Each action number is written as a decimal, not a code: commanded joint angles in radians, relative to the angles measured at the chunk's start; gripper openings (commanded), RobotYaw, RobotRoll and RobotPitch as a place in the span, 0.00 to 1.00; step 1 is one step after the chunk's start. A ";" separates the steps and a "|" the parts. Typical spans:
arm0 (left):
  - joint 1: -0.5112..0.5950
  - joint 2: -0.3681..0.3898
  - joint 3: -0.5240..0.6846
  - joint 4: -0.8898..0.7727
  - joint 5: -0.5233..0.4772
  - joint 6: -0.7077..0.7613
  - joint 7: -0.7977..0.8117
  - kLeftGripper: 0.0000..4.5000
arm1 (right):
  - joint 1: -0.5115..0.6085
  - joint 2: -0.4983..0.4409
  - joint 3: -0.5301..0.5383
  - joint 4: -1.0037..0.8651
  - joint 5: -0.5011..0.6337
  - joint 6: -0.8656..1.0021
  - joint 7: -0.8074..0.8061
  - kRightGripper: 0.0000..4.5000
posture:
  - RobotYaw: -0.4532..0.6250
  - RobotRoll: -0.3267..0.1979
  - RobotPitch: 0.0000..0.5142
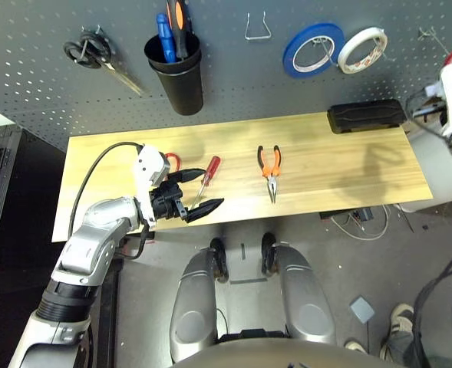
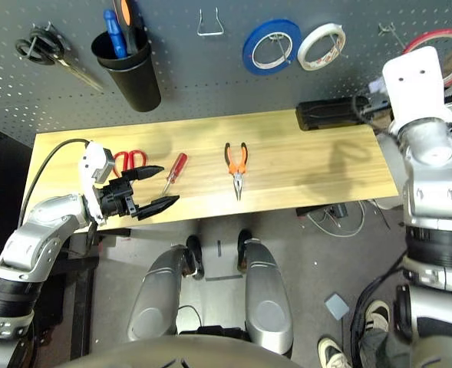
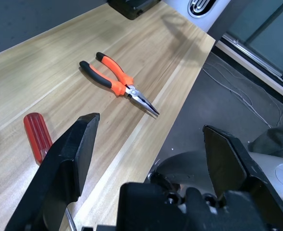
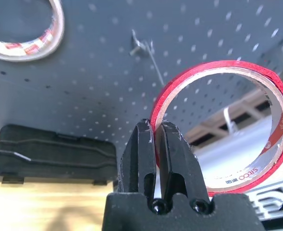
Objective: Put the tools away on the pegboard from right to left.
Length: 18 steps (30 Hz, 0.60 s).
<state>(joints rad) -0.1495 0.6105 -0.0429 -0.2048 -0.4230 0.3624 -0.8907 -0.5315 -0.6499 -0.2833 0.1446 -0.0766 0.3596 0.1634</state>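
Right gripper [image 4: 154, 132] pinching red tape ring [image 4: 256, 96] near pegboard [image 4: 93, 96] hook; left gripper [image 2: 155, 186] spread wide, empty

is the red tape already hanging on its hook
No, the right claw is shut on the red tape, holding it in front of the pegboard beside a bare hook.

Legible brand text on the red tape ring
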 commanded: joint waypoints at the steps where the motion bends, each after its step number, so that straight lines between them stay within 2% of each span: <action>1: 0.028 -0.002 -0.018 -0.013 0.014 0.003 -0.004 1.00 | -0.030 -0.024 0.028 0.125 -0.010 -0.097 0.020 0.00 | 0.33 0.62 0.52; 6: 0.041 0.001 -0.017 -0.030 0.011 0.010 -0.001 1.00 | -0.136 -0.031 0.067 0.335 -0.013 -0.205 0.038 0.00 | 0.34 0.62 0.52; 17: 0.039 -0.001 -0.021 -0.028 0.014 0.013 -0.002 1.00 | -0.411 0.032 0.141 0.801 -0.011 -0.336 0.030 0.00 | 0.35 0.62 0.53; 18: 0.039 -0.002 -0.023 -0.029 0.014 0.013 -0.001 1.00 | -0.426 0.037 0.150 0.819 -0.015 -0.348 0.032 0.06 | 0.35 0.62 0.52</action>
<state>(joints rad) -0.1284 0.6108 -0.0451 -0.2230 -0.4228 0.3695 -0.8888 -0.9539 -0.6122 -0.1373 0.9201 -0.0853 0.0231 0.1963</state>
